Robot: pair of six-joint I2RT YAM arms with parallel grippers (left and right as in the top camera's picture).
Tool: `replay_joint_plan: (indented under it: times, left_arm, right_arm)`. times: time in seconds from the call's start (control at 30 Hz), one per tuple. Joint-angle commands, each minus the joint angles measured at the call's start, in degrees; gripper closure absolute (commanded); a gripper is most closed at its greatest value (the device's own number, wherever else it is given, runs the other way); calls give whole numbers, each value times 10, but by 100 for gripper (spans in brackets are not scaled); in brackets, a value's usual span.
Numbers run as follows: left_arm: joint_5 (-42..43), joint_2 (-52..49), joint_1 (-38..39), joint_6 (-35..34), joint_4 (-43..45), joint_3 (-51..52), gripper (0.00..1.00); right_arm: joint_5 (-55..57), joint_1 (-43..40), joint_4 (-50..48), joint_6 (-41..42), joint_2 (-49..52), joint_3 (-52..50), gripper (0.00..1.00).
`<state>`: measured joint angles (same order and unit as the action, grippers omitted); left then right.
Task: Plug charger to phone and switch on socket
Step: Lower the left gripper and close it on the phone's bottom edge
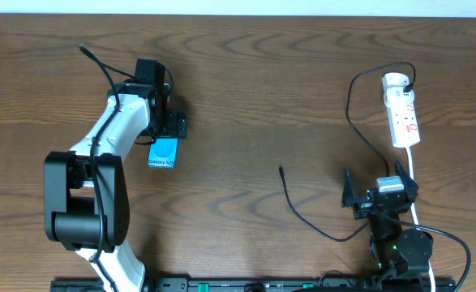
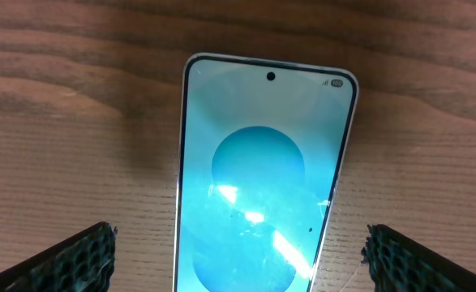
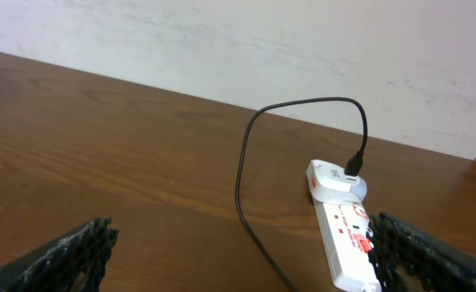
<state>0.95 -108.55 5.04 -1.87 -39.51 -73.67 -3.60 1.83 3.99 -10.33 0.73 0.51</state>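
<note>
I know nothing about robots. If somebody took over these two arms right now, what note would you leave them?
Left gripper: jaws open on either side of the phone, not gripping it.
Right gripper: jaws open, empty, facing the power strip.
Phone: flat on the table, screen lit, nothing plugged in.
Charger cable: its free end lies on the table between the arms, apart from the phone.
Done: none of the job's steps, as far as I can see.
Left: bring the cable end to the phone, plug it in, then switch the strip on. The switch position is unreadable from here.
</note>
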Motion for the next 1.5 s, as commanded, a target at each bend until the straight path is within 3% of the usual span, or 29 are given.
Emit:
replay_joint_plan:
  times: [0.0,1.1,1.47]
  left_arm:
    - [1,-8,1,-1,0,14,2]
    - [21,-9,2,-3,52,52,2]
    - [29,-54,2,-3,66,52,2]
  right_arm:
    - [2,-2,1,9,-3,-2,1]
    - [2,-2,1,9,-3,-2,1]
    - [2,-2,1,9,-3,-2,1]
